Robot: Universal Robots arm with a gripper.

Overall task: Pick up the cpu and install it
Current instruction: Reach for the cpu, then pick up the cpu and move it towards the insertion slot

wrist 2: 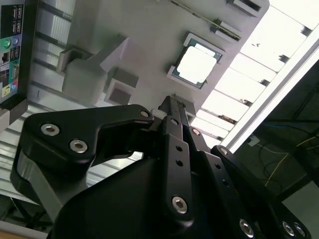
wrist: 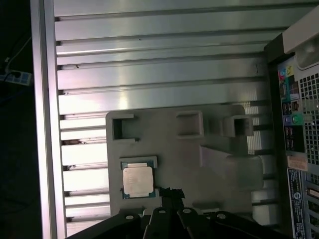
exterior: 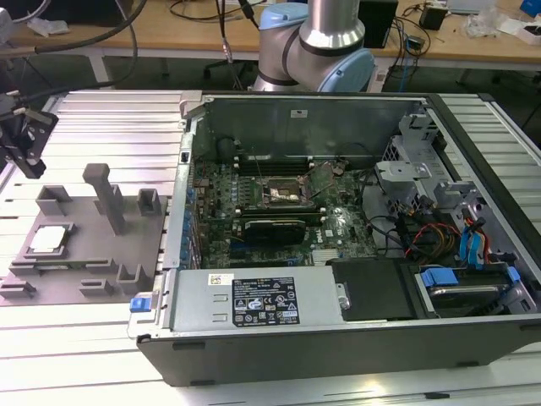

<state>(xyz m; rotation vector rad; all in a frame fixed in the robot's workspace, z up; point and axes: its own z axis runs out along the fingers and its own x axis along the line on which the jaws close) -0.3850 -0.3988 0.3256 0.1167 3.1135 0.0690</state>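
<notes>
The cpu [wrist: 138, 180], silvery square with a pale edge, lies in grey tray [wrist: 174, 159]; end effector [wrist: 172, 191] pressed together.

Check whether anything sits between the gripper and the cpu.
Nothing visible. The cpu lies uncovered in a pocket of the tray; the gripper hangs apart from it, bare air between, and the tall post stands off to one side.
</notes>
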